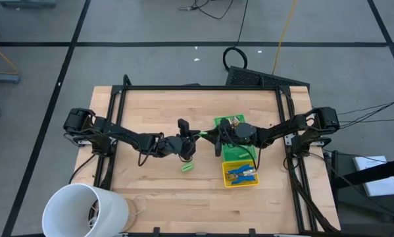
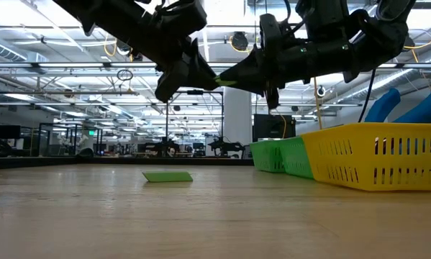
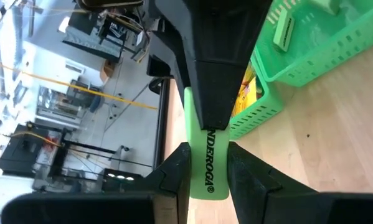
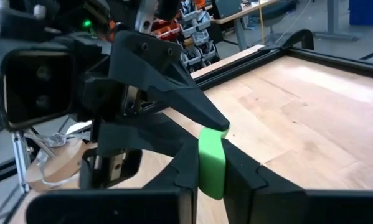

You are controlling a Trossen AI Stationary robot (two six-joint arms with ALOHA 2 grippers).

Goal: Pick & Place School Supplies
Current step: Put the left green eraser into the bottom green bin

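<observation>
A short bright-green piece (image 1: pixel 202 135) hangs in the air over the table's middle, held between both grippers. My left gripper (image 1: pixel 191 143) has one end of it and my right gripper (image 1: pixel 214 137) the other, each shut on it. In the left wrist view the piece (image 3: pixel 206 163) carries dark lettering. A second green piece (image 1: pixel 187 167) lies flat on the table near the left gripper, also seen in the low view (image 2: pixel 167 176). Blue-handled tools (image 1: pixel 241 175) lie in the yellow bin. Yellow-tan blocks (image 1: pixel 235 120) sit in the green bin. My left gripper pinches the green piece's end (image 3: pixel 208 184) between its two fingers, coming level from the table's left, fingers along the piece. The piece is lifted clear of the table. My right gripper pinches the opposite end (image 4: pixel 211 163) between its two fingers, coming level from the table's right, fingers along the piece.
The green bin (image 1: pixel 227 155) and the yellow bin (image 1: pixel 225 176) stand side by side just right of the grippers. A large white cup (image 1: pixel 85 209) lies at the table's near left corner. Bare wood lies left of the middle and toward the far edge.
</observation>
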